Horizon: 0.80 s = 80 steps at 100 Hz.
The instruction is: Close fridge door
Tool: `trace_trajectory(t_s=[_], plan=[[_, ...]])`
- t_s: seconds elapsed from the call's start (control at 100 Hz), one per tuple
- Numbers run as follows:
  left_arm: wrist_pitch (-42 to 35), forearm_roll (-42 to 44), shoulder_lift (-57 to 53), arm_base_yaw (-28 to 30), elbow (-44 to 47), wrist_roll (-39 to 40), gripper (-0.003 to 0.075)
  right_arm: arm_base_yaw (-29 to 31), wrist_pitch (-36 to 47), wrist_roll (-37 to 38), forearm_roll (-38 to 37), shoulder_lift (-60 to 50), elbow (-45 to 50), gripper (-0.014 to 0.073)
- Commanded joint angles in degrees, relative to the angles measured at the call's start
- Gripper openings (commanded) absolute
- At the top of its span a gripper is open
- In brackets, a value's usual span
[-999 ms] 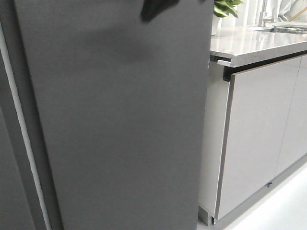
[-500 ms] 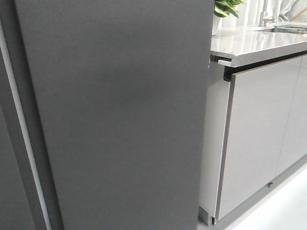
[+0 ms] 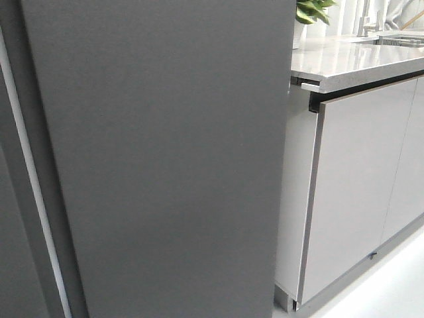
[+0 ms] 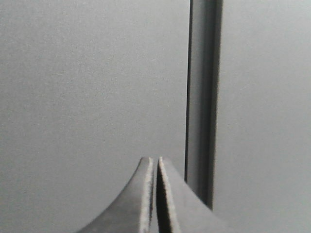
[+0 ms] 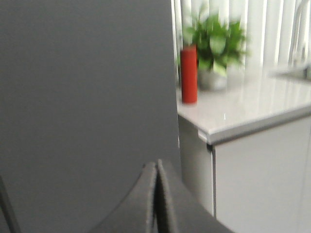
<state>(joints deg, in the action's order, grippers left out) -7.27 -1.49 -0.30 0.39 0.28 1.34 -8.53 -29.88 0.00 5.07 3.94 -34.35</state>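
Note:
In the front view one fridge door (image 3: pixel 8 265) is a narrow slice of matte dark-grey panel at the far left, edged by a white strip (image 3: pixel 30 179). I cannot tell how far it stands ajar. A broad dark-grey fridge door fills the middle. Neither gripper shows in the front view. My left gripper (image 4: pixel 154 161) is shut and empty, close to two grey panels split by a dark vertical gap (image 4: pixel 201 97). My right gripper (image 5: pixel 156 165) is shut and empty in front of a dark-grey panel (image 5: pixel 87 97).
A light stone countertop (image 3: pixel 358 63) with glossy light-grey cabinet doors (image 3: pixel 358 185) below stands right of the fridge. On it are a potted plant (image 5: pixel 214 43) and a red cylinder (image 5: pixel 189 75). Pale floor (image 3: pixel 391 291) shows at the lower right.
Earlier a dark gripper tip and its shadow lay on the broad panel at the top of the front view. It has left the view and the shadow is gone.

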Motion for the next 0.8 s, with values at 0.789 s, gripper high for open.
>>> trace_trajectory(t_s=[0.789], plan=[[-4.2, -0.2, -0.6, -0.3, 2.0, 0.1, -0.002, 0.4, 20.1, 2.2, -3.7, -5.2, 28.4, -0.0046]])
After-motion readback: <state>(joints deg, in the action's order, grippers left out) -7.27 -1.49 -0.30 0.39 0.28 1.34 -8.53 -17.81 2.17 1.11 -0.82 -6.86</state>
